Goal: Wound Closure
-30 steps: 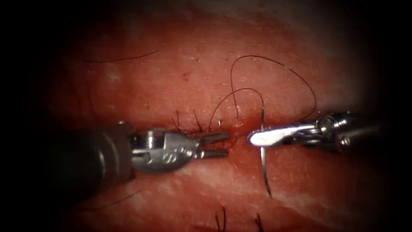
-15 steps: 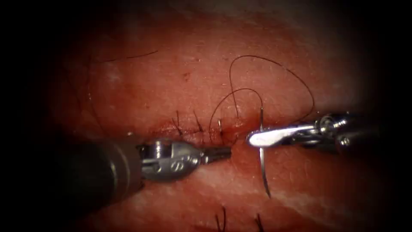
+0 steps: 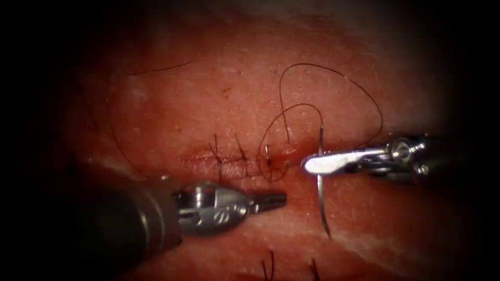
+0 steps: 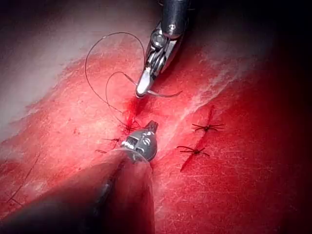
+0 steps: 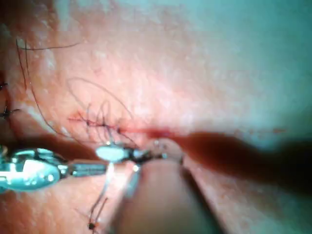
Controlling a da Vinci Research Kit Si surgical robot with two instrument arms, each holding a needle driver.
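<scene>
— Red, wet pork tissue (image 3: 219, 99) lies under everything. What runs across it?

— One long cut (image 3: 234, 158) goes sideways through the middle. Its left part is sewn with small dark thread stitches (image 3: 229, 153). Its right end is red and wet, right by the shiny tool tip.

— Who has the thin, curved steel needle (image 3: 320, 182)?

— The silver right tool (image 3: 312, 164) has it. Its jaws are clenched on the needle partway along the curve. One end points up above the jaws, and the longer part hangs down below them. The needle is out in the open, not stuck in the tissue, just beside the right end of the cut.

— And the thin black thread (image 3: 333, 78)?

— It makes big loops on the tissue above the cut and goes down to the last stitch.

— What about the grey left tool (image 3: 271, 200)?

— It sits below the cut, near the stitches. Its jaws are pressed together and grasp nothing.

— Anything else?

— More little dark knots (image 4: 207, 127) show on the tissue, away from this cut.
</scene>
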